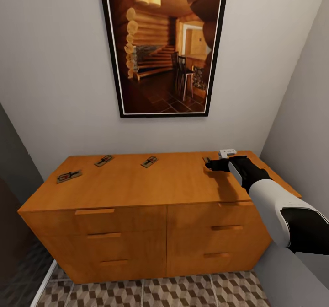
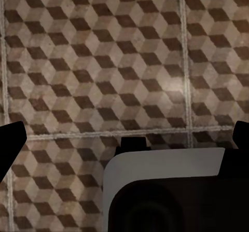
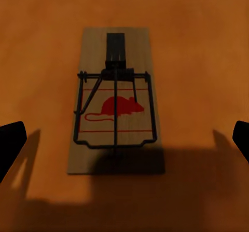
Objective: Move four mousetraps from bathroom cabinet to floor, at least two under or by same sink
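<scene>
Three mousetraps lie in plain sight on the top of the cabinet (image 1: 137,192) in the head view: the left mousetrap (image 1: 69,176) near the left edge, the second mousetrap (image 1: 103,160) further back, and the middle mousetrap (image 1: 149,161) near the centre of the top, all well apart from one another. The right gripper (image 1: 211,164) reaches over the right part of the cabinet top, its dark fingers pointing to the left, with a small white object (image 1: 228,152) just beside it near the rear edge.

In the right wrist view a fourth mousetrap (image 3: 115,99) lies flat on the orange wood between and ahead of the two dark fingertips (image 3: 10,144). Its board points lengthwise away from the gripper, with the dark wire frame and red mouse print facing up. The fingers stand wide apart at either edge of that view, released and touching nothing; the gripper's shadow falls across the near end of the board.

The left wrist view looks down on the bathroom floor (image 2: 104,60), its cube-pattern tiles crossed by pale grout lines. The left gripper (image 2: 127,138) has its fingertips spread wide, holding nothing, above a white and black part of the robot.

A framed picture (image 1: 164,46) of a log interior hangs on the wall above the cabinet.
</scene>
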Robot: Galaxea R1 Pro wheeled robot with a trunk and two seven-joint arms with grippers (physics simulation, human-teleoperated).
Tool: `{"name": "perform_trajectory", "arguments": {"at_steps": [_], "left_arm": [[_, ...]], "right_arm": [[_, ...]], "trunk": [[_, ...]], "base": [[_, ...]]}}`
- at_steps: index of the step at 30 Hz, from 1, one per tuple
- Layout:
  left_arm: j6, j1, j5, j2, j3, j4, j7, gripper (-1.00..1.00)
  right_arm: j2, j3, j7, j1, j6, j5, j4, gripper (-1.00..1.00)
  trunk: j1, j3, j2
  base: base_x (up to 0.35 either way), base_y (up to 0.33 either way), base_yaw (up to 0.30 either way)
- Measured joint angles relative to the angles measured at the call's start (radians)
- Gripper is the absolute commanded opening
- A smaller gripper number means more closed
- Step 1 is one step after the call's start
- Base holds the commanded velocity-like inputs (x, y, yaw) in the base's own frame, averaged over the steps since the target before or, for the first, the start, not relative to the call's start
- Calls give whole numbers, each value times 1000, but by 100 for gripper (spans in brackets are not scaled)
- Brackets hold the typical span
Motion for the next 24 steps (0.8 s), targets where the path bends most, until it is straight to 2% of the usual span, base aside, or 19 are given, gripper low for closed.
{"name": "perform_trajectory", "arguments": {"at_steps": [24], "left_arm": [[0,0,0,0,0,0,0,100]], "right_arm": [[0,-1,-1,0,-23,1,25,100]], "trunk": [[0,-1,0]], "base": [[0,0,0]]}}
